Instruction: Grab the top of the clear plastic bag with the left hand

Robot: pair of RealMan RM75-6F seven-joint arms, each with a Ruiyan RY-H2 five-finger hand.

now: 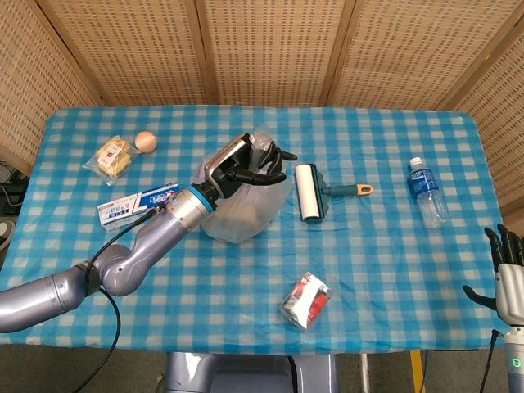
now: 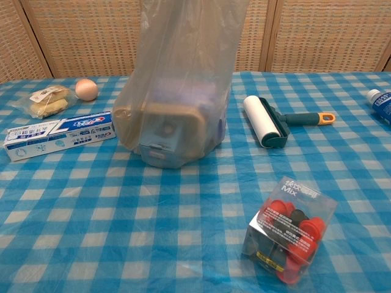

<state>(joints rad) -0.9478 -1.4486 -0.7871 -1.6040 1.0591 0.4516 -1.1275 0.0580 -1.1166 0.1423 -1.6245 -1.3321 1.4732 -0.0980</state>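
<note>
The left robot hand (image 1: 242,166) is gripping the gathered top of the clear plastic bag (image 2: 177,91), its dark fingers (image 1: 270,155) curling closed around the bunched film in the head view. The bag is standing tall near the middle of the tabletop (image 2: 153,244), its neck running up out of the chest view, so the hand itself is not showing there. Inside the bag a tan, boxy object is sitting low (its exact kind is hard to tell through the film).

A toothpaste box (image 2: 58,135) is lying just left of the bag, with an egg (image 2: 87,89) and a wrapped snack (image 2: 47,100) further back on that side. A lint roller (image 2: 266,124) with an orange-tipped handle is lying to the right of the bag, apart from it. A clear box of red and black caps (image 2: 289,229) is sitting near the front edge, and a water bottle (image 1: 427,191) is lying far right.

The right robot hand (image 1: 508,274) is hanging off the tabletop's right corner, fingers apart and holding nothing.
</note>
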